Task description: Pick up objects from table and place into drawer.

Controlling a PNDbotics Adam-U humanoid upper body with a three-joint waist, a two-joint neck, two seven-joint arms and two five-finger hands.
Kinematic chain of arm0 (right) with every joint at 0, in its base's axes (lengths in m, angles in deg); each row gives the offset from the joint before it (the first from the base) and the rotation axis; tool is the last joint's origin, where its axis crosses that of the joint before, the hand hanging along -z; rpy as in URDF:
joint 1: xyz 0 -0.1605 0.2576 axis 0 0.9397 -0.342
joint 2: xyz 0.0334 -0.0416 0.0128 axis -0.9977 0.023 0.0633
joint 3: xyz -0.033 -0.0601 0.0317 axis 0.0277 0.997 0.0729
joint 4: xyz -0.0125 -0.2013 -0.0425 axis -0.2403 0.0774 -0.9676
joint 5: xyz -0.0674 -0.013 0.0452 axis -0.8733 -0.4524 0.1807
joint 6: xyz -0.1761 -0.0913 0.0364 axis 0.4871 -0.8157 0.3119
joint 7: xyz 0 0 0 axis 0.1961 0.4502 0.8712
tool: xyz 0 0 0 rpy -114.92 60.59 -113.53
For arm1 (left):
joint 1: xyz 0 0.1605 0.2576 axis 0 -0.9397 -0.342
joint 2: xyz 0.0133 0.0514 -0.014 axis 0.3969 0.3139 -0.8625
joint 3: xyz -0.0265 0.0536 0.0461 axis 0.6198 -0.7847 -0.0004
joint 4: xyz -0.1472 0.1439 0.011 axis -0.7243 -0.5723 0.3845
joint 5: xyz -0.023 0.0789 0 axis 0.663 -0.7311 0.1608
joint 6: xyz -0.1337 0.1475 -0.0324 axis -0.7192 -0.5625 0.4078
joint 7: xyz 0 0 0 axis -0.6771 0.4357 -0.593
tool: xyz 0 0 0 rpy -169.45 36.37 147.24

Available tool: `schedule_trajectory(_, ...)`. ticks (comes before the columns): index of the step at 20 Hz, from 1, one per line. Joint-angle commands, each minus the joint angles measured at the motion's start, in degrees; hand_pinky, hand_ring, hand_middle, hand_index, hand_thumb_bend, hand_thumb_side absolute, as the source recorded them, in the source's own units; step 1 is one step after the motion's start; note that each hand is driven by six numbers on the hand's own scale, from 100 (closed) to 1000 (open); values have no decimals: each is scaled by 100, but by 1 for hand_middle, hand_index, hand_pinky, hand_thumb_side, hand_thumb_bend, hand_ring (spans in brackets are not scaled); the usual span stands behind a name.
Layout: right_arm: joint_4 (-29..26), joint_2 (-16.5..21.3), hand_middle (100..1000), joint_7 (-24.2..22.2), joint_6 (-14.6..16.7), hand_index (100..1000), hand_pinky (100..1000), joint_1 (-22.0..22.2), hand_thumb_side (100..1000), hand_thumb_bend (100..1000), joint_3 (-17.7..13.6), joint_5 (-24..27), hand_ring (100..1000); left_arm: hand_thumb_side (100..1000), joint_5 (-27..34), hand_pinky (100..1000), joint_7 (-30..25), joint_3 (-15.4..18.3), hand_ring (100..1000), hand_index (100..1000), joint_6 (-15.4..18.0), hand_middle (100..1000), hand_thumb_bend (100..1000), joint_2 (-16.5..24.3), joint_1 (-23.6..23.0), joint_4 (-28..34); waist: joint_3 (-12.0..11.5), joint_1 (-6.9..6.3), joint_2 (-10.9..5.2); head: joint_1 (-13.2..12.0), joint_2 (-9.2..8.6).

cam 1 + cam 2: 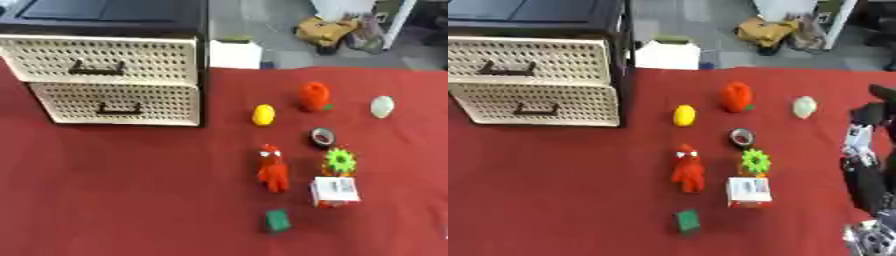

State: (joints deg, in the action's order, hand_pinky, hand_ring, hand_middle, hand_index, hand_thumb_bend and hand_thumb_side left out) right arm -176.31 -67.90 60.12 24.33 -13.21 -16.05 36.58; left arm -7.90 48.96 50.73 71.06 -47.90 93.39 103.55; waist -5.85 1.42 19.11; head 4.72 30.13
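Observation:
The drawer cabinet (pixel 114 75) stands at the back left with a black top and two cream perforated drawers, both shut. Loose on the red cloth lie a yellow lemon (pixel 263 114), an orange-red fruit (pixel 314 96), a pale green egg shape (pixel 381 106), a black tape roll (pixel 321 137), a green spiky toy (pixel 339 160), a red figure (pixel 273 168), a white box (pixel 334 191) and a small green block (pixel 277 220). My right hand (pixel 874 112) shows only at the right edge of the right eye view, apart from all objects. My left hand is out of sight.
The red cloth (pixel 131 190) covers the table, with bare room in front of the cabinet and at the left. Behind the table's far edge are a white box (pixel 234 53) and clutter on the floor (pixel 337 30).

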Motion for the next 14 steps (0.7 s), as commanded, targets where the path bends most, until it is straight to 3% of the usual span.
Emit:
schedule_trajectory(1, -77, 87, 469, 0, 18, 760, 557, -27, 771, 100, -49, -17, 553, 1000, 6, 466, 0, 41, 435, 780, 18, 516, 100, 127, 48, 99, 6, -5, -110, 13, -53)
schedule_trajectory(10, -77, 109, 470, -7, 28, 760, 558, -27, 773, 100, -47, -9, 554, 1000, -8, 464, 1, 44, 434, 781, 0, 516, 100, 152, 65, 99, 0, -12, -127, 16, -56)
schedule_trajectory(14, -77, 123, 470, -11, 27, 760, 558, -12, 774, 100, -47, -11, 554, 1000, -140, 454, 34, 50, 430, 785, -90, 518, 100, 351, 112, 99, -13, -21, -141, 35, -30)
